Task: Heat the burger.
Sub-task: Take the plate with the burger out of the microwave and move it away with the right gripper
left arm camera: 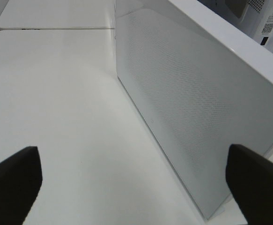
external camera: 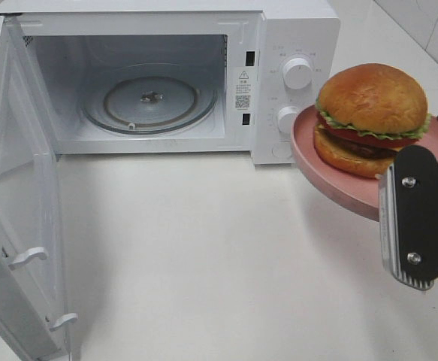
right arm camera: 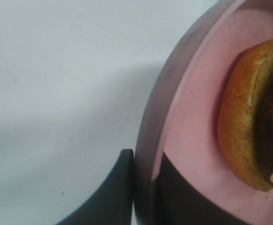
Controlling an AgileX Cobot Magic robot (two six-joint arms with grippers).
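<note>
The burger (external camera: 371, 113), with its glossy brown bun, lettuce and tomato, rests on a pink plate (external camera: 331, 177) held in the air at the right, in front of the microwave's control panel. My right gripper (external camera: 390, 207) is shut on the plate's near rim. In the right wrist view its dark fingers (right arm camera: 120, 192) pinch the plate's rim (right arm camera: 150, 140), with the burger (right arm camera: 248, 126) just beyond. My left gripper (left arm camera: 136, 180) is open and holds nothing. It is beside the outer face of the microwave door (left arm camera: 197, 117) and does not show in the exterior view.
The white microwave (external camera: 294, 22) stands at the back with its door (external camera: 16, 188) swung wide to the left. A glass turntable (external camera: 151, 101) lies inside the cavity. Two round knobs (external camera: 297, 74) sit on the panel. The white tabletop (external camera: 203, 248) stretches in front.
</note>
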